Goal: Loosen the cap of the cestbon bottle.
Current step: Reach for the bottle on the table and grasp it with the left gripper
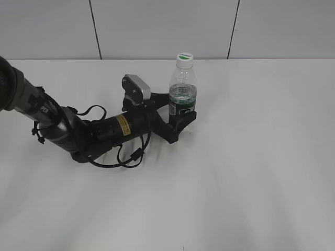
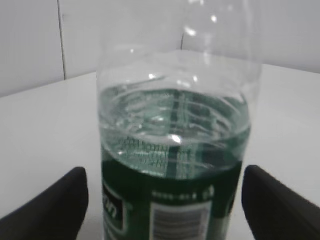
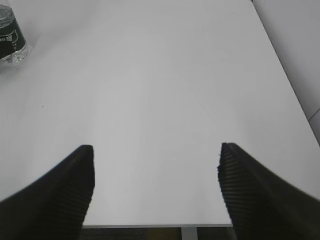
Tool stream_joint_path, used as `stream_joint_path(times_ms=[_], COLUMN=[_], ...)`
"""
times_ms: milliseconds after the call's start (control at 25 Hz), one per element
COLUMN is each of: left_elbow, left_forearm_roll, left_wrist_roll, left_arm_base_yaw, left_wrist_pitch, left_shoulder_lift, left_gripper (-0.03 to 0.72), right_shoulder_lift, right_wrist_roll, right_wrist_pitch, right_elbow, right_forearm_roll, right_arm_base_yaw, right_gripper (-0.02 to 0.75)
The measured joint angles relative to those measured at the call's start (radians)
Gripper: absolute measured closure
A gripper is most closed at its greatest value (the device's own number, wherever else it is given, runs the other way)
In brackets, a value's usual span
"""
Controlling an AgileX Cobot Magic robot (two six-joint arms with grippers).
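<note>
We see the cestbon bottle [image 1: 182, 91] standing upright on the white tabletop [image 1: 251, 157], a little toward twelve o'clock of the middle in the exterior view. The cap [image 1: 184, 57], white with a green mark, sits on its neck. The bottle is partly filled with water, whose level lies just above the dark green label band.

The left arm lies low across the tabletop from nine o'clock, and its left pincer [image 1: 182, 121] brackets the lower part of the bottle at the label. In the left wrist view the bottle [image 2: 175, 150] fills the middle, and we see the two dark fingers [image 2: 55, 210] at either side of it with a gap of tabletop between each finger and the bottle wall, so the pincer stands apart and is not clamped.

In the right wrist view the right pincer [image 3: 155, 187] is spread wide over bare tabletop, its ribbed pads [image 3: 75, 180] well apart. The bottle [image 3: 11, 37] shows only at the ten o'clock corner, far from it.
</note>
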Motion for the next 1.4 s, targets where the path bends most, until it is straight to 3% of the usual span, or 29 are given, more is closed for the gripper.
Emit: stream_joint_path(times_ms=[1400], left_elbow=[-0.075], left_forearm_roll=[0.026], left_wrist_roll=[-0.043], left_arm_base_yaw=[-0.002], left_wrist_pitch=[0.061], left_shoulder_lift=[0.000], left_gripper=[0.128], right_shoulder_lift=[0.000], right_wrist_roll=[0.000], right_wrist_pitch=[0.001], right_elbow=[0.000], right_forearm_roll=[0.000], right_arm_base_yaw=[0.000], right_gripper=[0.151])
